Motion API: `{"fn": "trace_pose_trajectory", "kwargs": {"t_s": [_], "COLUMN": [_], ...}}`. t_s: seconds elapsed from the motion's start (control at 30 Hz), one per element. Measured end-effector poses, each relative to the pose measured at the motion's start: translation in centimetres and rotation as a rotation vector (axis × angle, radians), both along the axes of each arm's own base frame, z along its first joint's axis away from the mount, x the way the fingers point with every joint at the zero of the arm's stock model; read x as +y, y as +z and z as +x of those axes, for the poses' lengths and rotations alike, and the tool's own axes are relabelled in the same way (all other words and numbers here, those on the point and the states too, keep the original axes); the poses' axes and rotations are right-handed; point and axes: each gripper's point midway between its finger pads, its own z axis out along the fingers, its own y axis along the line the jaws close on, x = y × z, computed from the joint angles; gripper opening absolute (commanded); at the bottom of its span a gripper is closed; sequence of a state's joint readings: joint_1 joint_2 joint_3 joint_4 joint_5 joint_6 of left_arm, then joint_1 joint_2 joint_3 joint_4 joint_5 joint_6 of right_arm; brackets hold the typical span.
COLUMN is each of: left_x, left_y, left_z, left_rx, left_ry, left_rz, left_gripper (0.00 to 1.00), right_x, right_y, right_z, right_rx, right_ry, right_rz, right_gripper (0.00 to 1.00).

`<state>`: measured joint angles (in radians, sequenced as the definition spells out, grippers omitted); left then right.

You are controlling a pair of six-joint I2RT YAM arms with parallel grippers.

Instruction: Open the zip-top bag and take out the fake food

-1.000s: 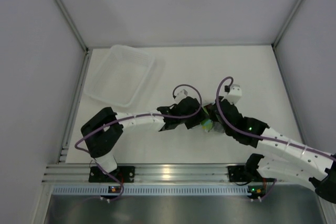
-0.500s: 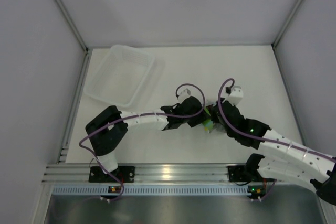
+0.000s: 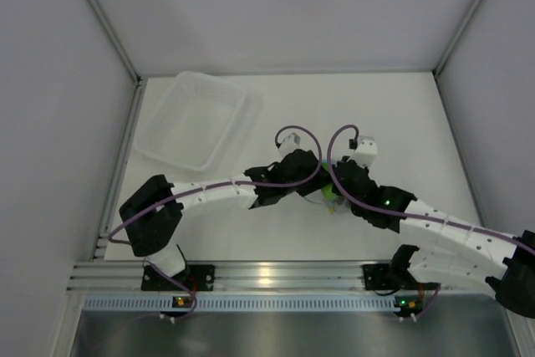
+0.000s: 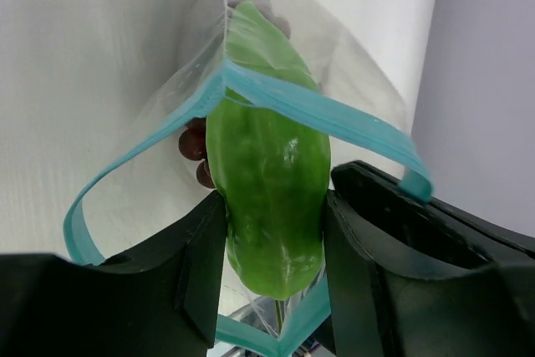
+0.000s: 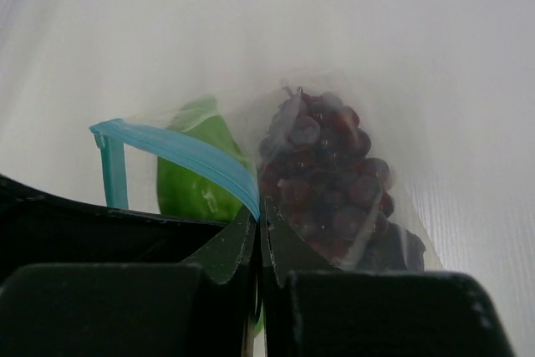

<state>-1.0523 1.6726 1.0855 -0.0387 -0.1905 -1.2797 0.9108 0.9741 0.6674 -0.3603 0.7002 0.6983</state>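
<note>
The zip-top bag (image 4: 159,98) hangs with its mouth open, the light blue zip strip (image 4: 334,119) spread in a loop. A bright green oblong piece of fake food (image 4: 267,198) sticks out through the mouth, and my left gripper (image 4: 272,236) is shut on it, one finger on each side. Dark red grapes (image 4: 194,144) lie deeper in the bag. In the right wrist view my right gripper (image 5: 258,219) is shut on the zip strip (image 5: 180,152), with the grape bunch (image 5: 330,177) and the green piece (image 5: 196,186) behind the plastic. From above, both grippers meet at the bag (image 3: 328,196).
A translucent rectangular tub (image 3: 192,119) stands at the back left of the white table (image 3: 401,114). Grey walls close in the left, right and far sides. A metal rail (image 3: 267,273) runs along the near edge by the arm bases.
The left gripper's fingers have closed in onto the green piece. The left wrist has risen slightly.
</note>
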Motion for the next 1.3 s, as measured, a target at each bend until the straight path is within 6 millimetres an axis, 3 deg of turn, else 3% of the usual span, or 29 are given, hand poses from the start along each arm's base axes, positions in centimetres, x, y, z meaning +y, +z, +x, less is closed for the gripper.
{"fn": "trace_pose_trajectory", "kwargs": {"t_s": [0.13, 0.4, 0.73, 0.83, 0.93, 1.03, 1.17, 1.3], "left_x": [0.9, 2.6, 4.5, 5.5, 7.6, 11.2, 18.4, 25.2], "left_y": [1.2, 0.9, 4.8, 5.2, 5.2, 6.5, 8.7, 9.0], "left_z": [0.5, 0.6, -0.5, -0.4, 0.0, 2.0, 6.3, 10.1], "left_rx": [-0.018, -0.019, -0.120, -0.137, -0.150, -0.178, -0.235, -0.226], "left_ry": [0.019, 0.023, -0.061, -0.079, -0.078, -0.026, 0.146, 0.305], "left_rz": [-0.016, -0.003, -0.037, -0.039, -0.021, -0.015, 0.009, 0.067], "left_gripper": [0.00, 0.00, 0.00, 0.00, 0.00, 0.00, 0.00, 0.00], "right_x": [0.1, 0.0, 0.2, 0.4, 0.6, 0.6, 0.4, 0.4], "right_y": [-0.1, -0.6, -2.2, -2.3, -1.6, -1.1, -1.0, -0.8], "right_z": [0.1, 0.2, 0.6, 0.9, 1.2, 1.5, 1.6, 1.6], "right_rx": [-0.002, 0.001, 0.030, 0.037, 0.024, 0.015, 0.010, 0.009], "right_ry": [0.007, 0.014, 0.010, 0.010, 0.005, -0.002, -0.006, -0.004], "right_rz": [-0.015, -0.038, -0.092, -0.109, -0.101, -0.097, -0.101, -0.104], "right_gripper": [0.00, 0.00, 0.00, 0.00, 0.00, 0.00, 0.00, 0.00]}}
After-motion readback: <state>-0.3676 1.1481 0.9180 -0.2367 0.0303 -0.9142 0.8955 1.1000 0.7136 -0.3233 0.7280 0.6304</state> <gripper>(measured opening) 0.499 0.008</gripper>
